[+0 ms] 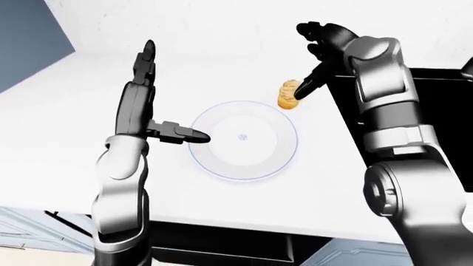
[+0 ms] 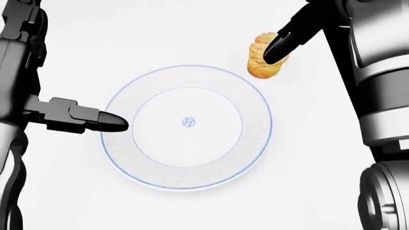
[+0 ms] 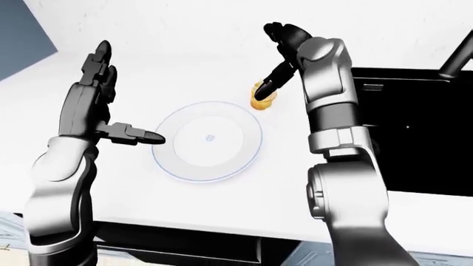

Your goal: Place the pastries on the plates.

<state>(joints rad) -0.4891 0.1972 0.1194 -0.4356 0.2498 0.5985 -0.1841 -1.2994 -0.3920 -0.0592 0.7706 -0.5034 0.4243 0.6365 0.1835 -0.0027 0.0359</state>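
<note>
A white plate with a thin blue rim (image 2: 121,153) lies empty on the white counter. A golden pastry (image 2: 258,62) lies on the counter just past the plate's upper right rim. My right hand (image 1: 306,61) hangs open over it. One dark finger (image 2: 284,43) reaches down across the pastry's right side; I cannot tell if it touches. My left hand (image 1: 173,97) is open and flat, fingers pointing up. Its thumb (image 2: 96,120) sticks out over the plate's left rim. Neither hand holds anything.
A black recessed unit (image 3: 414,127) fills the counter right of the pastry, with a dark slanted bar (image 3: 458,55) above it. The counter's near edge (image 1: 244,235) runs along the bottom of the eye views, cabinets below. A blue wall (image 1: 29,39) shows top left.
</note>
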